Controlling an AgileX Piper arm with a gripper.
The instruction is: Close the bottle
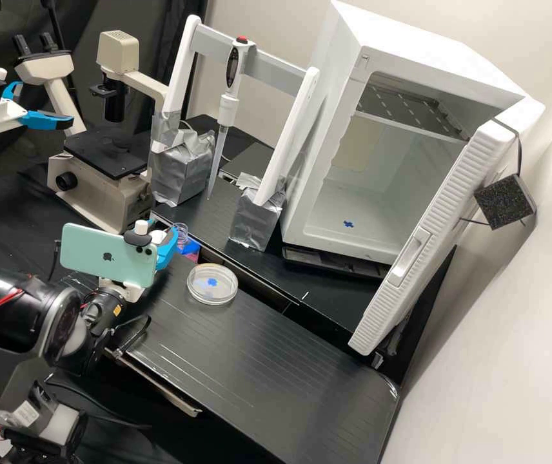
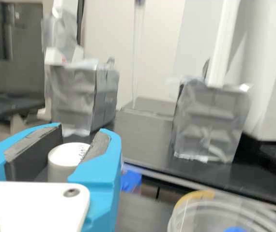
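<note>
Beside the back edge of the front bench, the gripper (image 1: 164, 228) is at the left, behind the green phone on its arm. In the wrist view the gripper (image 2: 83, 136) has its dark pads against a short white cylinder (image 2: 64, 158), which looks like the bottle's cap. A clear, ringed object (image 1: 181, 231) stands just past the blue fingertips in the high view; whether it is the bottle's body, I cannot tell. Below the white cylinder, the fingers and the white mount hide what is there.
A round clear dish (image 1: 212, 283) lies right of the gripper. Behind are two silver-wrapped blocks (image 1: 256, 219) with white posts and a hanging pipette (image 1: 227, 106). A microscope (image 1: 98, 183) is at the back left, an open white cabinet (image 1: 353, 241) at the right.
</note>
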